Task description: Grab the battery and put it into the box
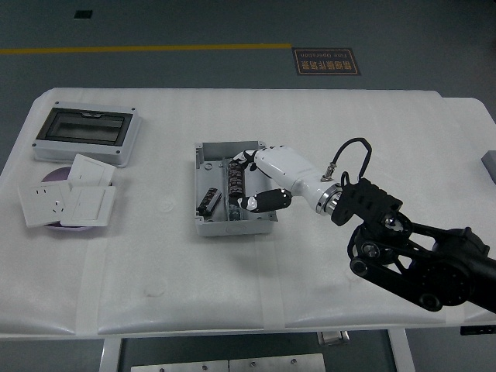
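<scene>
The open grey box (269, 172) sits in the middle of the white table. A small dark battery (207, 203) lies inside its left compartment, beside the metal rail. My right hand (239, 188), white with black fingers (235, 172), reaches in from the right and hovers over the box's right half. Its fingers are loosely spread, the thumb (262, 200) is below them, and a dark ribbed part is held between them. The hand is just to the right of the battery, apart from it. The left arm is out of view.
A grey enclosure with a dark window (85, 133) stands at the far left. In front of it lie white socket plates (66, 199) over a purple disc (53, 175). A grey object (490, 163) shows at the right edge.
</scene>
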